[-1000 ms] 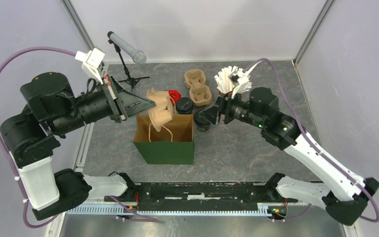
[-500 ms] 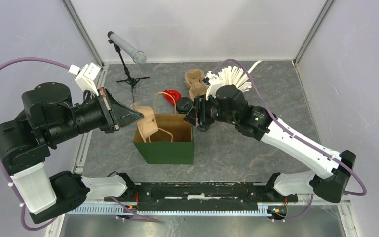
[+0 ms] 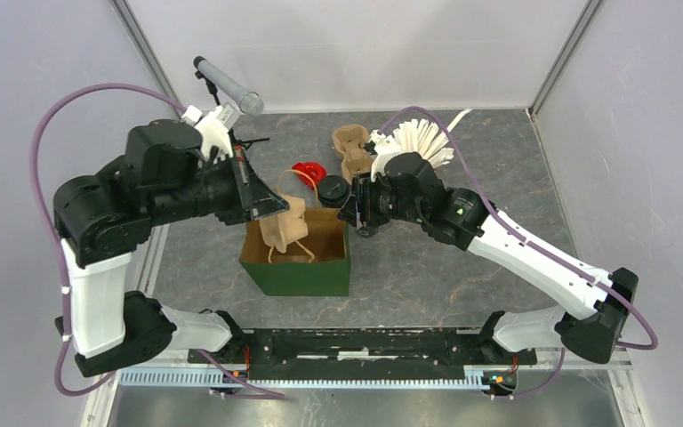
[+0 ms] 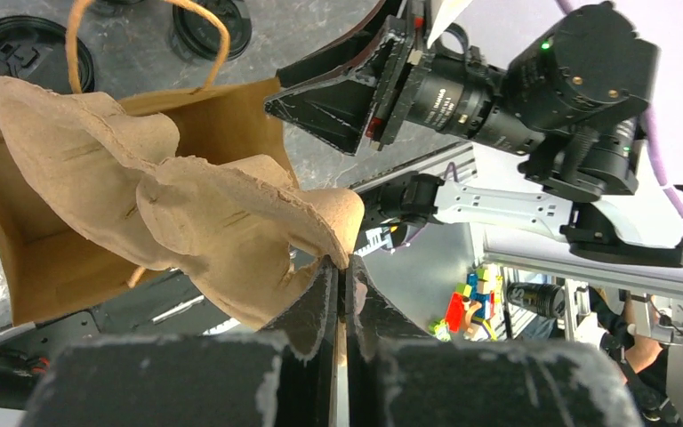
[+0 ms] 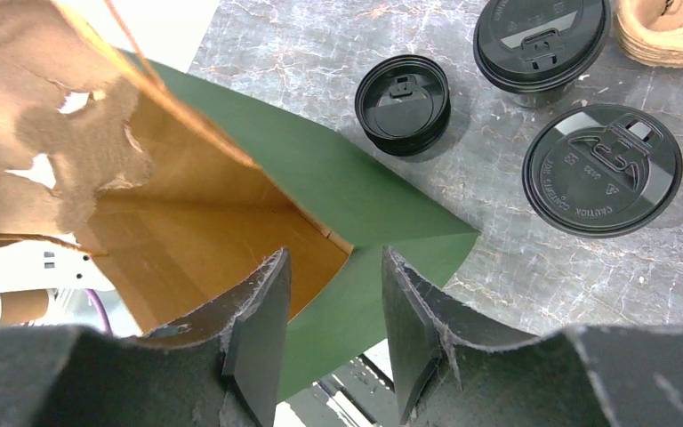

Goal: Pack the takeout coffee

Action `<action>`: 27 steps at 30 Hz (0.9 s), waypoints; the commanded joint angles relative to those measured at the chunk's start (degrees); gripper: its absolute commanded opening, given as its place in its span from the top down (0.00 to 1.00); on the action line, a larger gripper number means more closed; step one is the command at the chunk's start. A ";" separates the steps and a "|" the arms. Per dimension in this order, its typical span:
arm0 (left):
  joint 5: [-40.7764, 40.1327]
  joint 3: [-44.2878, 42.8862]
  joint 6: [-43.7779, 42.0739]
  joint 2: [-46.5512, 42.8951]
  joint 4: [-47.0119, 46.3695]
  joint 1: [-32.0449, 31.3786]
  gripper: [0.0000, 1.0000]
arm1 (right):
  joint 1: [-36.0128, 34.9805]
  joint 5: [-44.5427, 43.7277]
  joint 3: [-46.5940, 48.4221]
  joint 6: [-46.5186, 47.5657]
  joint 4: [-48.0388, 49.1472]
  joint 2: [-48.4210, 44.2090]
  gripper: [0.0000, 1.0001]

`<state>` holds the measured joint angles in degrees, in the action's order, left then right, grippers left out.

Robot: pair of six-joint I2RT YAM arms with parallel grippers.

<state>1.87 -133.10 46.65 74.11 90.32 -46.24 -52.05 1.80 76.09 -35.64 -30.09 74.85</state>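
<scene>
A green paper bag [image 3: 298, 262] with a brown inside stands open near the middle of the table. My left gripper [image 3: 277, 207] is shut on the edge of a brown pulp cup carrier [image 3: 286, 222], holding it tilted in the bag's mouth; it also shows in the left wrist view [image 4: 187, 209]. My right gripper [image 3: 349, 213] is open, its jaws astride the bag's right wall [image 5: 347, 205] at the rim. Black-lidded coffee cups [image 3: 332, 189] stand behind the bag, also in the right wrist view [image 5: 601, 169].
More pulp carriers [image 3: 353, 151] lie at the back, beside a bunch of white items [image 3: 418, 140]. A red object [image 3: 307, 172] lies behind the bag. A microphone on a small tripod [image 3: 228, 89] stands at the back left.
My left arm has swung the carrier from the bag's left edge to over its opening and lowered it in. My right gripper has stayed by the bag's right rim.
</scene>
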 commanded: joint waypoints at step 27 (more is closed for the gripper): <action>1.02 3.55 0.07 2.46 3.25 0.08 0.98 | -4.43 12.94 -3.88 25.56 15.06 -11.79 0.25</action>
<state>2.09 -127.90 46.63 75.70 90.24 -46.24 -54.48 9.37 73.01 -22.41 -19.84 67.26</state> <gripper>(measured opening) 0.047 0.726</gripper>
